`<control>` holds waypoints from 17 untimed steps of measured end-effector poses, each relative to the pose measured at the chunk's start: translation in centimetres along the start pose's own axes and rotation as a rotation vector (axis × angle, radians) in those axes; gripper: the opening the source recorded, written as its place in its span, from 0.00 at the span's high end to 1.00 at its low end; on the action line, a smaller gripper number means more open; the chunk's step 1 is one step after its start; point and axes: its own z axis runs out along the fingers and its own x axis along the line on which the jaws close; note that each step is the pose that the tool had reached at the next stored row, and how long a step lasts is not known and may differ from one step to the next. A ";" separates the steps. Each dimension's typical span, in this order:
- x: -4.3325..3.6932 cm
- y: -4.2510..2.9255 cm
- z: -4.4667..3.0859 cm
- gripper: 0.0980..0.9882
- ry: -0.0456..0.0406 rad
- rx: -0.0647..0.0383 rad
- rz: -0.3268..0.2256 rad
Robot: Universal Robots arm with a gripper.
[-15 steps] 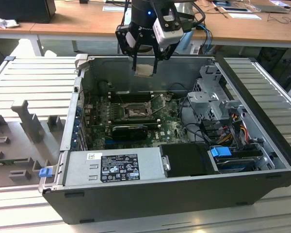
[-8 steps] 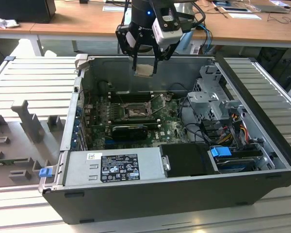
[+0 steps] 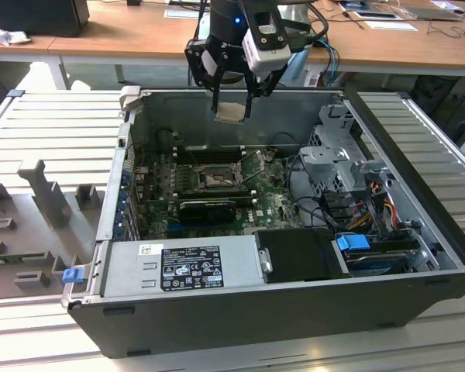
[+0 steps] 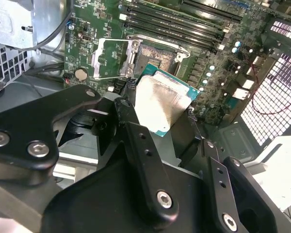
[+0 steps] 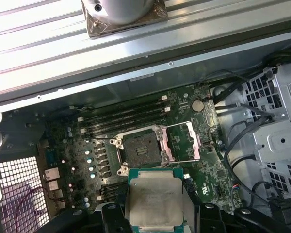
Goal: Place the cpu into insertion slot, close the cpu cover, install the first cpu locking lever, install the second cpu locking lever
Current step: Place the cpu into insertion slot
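Soft, even light is coming from above in the exterior view, brightening the ribbed table (image 3: pixel 54 124) while the walls of the computer case (image 3: pixel 240 318) are shading its inside. In the second wrist view, glare is washing across the metal top of the chip (image 4: pixel 160 104).

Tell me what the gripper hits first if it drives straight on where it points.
Likely the open socket or the motherboard just beside it, with the held cpu touching ahead of the gripper. Nothing shows in between, but depth is unclear.
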 end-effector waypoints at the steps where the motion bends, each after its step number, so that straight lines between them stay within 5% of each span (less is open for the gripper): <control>1: 0.00 0.00 0.00 0.52 -0.0001 0.000 0.001; 17: 0.00 0.00 0.02 0.52 -0.0036 -0.001 0.041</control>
